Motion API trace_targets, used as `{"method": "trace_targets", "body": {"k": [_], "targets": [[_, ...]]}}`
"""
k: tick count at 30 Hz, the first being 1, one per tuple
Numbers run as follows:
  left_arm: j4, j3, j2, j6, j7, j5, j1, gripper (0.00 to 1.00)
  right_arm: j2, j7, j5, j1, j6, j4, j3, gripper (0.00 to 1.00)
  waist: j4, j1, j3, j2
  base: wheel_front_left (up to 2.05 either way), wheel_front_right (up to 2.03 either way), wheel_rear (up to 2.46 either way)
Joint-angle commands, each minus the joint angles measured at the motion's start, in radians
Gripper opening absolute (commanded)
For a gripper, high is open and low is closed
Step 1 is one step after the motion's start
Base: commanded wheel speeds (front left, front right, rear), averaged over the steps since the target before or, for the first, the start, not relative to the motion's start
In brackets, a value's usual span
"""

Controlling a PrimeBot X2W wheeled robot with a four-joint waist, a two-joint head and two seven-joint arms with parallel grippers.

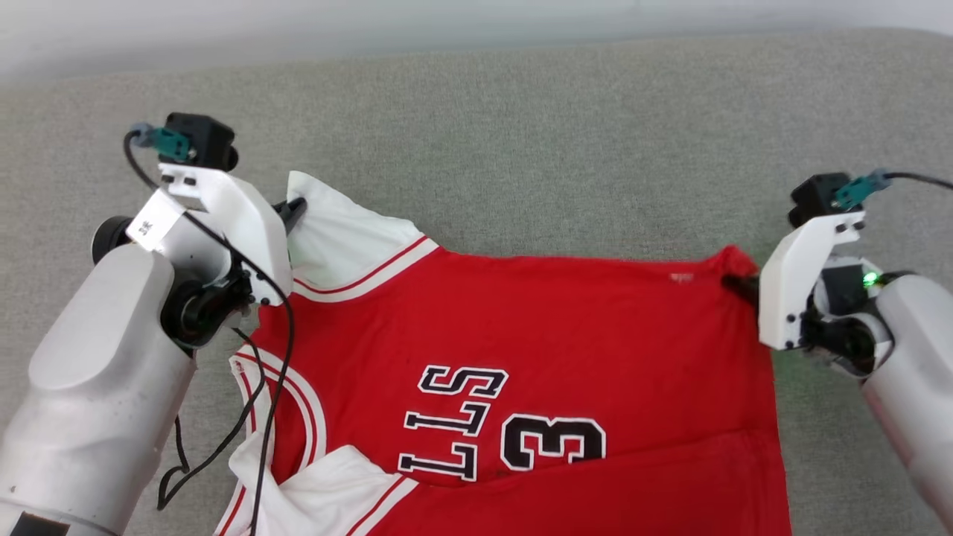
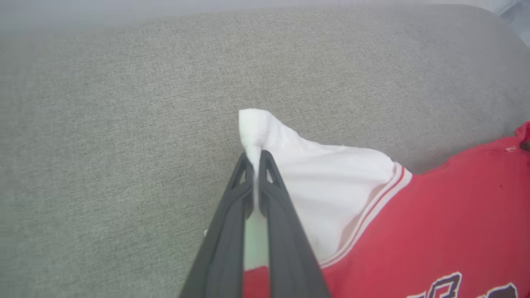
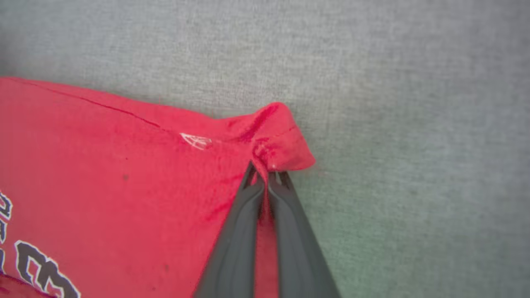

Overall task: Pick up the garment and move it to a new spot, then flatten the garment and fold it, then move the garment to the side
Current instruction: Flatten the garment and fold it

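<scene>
Garment (image 1: 521, 327) lies spread on the grey fabric surface (image 1: 521, 134), lettering up. It sits well short of the far edge, and its body runs toward the near side and out of the bottom of the head view. The left gripper (image 2: 256, 159) is closed tight on the tip of one white sleeve, with the cloth pinched between its two dark fingers and peaking just past them. The right gripper (image 3: 265, 176) is also closed, nipping the red hem corner, which bunches into a small fold at the fingertips. The shirt's far edge runs fairly straight between the two grips.
</scene>
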Motion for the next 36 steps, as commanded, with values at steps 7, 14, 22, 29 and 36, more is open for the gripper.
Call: {"method": "trace_targets", "body": {"k": [7, 14, 22, 29, 36], "targets": [[-0.038, 0.037, 0.015, 0.014, -0.062, -0.033, 0.08, 0.0, -0.065, -0.056, -0.01, 0.029, -0.002, -0.078, -0.006, 0.0, 0.009, 0.0, -0.062, 0.0, 0.0, 0.0, 0.0], [-0.188, 0.102, 0.048, 0.081, -0.163, -0.098, 0.344, 0.0, -0.084, -0.141, -0.055, 0.22, -0.002, -0.174, -0.042, 0.0, 0.03, 0.0, -0.119, 0.0, 0.0, 0.0, 0.0], [-0.34, 0.125, 0.069, 0.165, -0.183, -0.148, 0.608, 0.0, -0.055, -0.205, -0.081, 0.428, -0.002, -0.239, -0.132, 0.0, 0.04, 0.0, -0.156, 0.0, 0.0, 0.0, 0.0], [-0.438, 0.14, 0.078, 0.236, -0.189, -0.191, 0.802, 0.0, -0.012, -0.228, -0.132, 0.569, -0.002, -0.292, -0.208, 0.0, 0.018, 0.0, -0.178, 0.0, 0.0, 0.0, 0.0], [-0.423, 0.109, 0.041, 0.242, -0.182, -0.209, 0.873, 0.1, 0.071, -0.259, -0.175, 0.675, -0.002, -0.313, -0.272, 1.0, 0.008, 0.0, -0.183, 0.0, 0.0, 0.0, 0.0]]}}
